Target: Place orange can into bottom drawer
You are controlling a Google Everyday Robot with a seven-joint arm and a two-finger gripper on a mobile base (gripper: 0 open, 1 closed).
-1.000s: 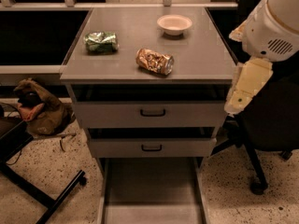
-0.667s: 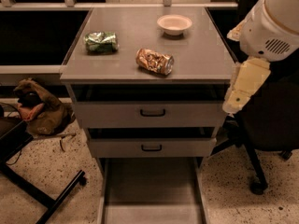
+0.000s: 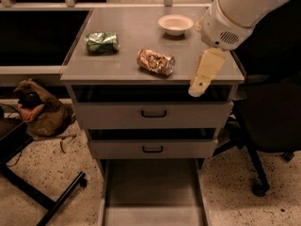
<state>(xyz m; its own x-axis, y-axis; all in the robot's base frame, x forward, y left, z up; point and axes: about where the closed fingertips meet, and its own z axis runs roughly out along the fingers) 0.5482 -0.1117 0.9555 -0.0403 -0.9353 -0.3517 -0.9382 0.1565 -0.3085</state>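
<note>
The orange can [image 3: 155, 61] lies on its side on the grey tabletop [image 3: 136, 29], near the front edge and roughly over the middle of the cabinet. It is dented, with one silver end turned toward the right, so it would probably roll little if nudged. Nothing holds it.

The claw [image 3: 200, 84] hangs over the right front part of the tabletop, to the right of the can and apart from it, and it carries nothing. It is wide open. Its place above the right side of the cabinet suggests the arm is only lining up, with the reach to the can yet to be made.

The bottom drawer [image 3: 153, 187] is pulled well out below, with its long flat floor exposed between thin side rails, seemingly so that the can may be lowered straight in. The part of its floor that shows holds nothing.

The two shallower drawers [image 3: 154, 113], each with a black handle, sit above it, and their contents are hidden. The small pale bowl [image 3: 175, 24] at the back of the tabletop looks empty. A crushed green can [image 3: 101, 42] lies to the left, well apart from the orange one.
</note>
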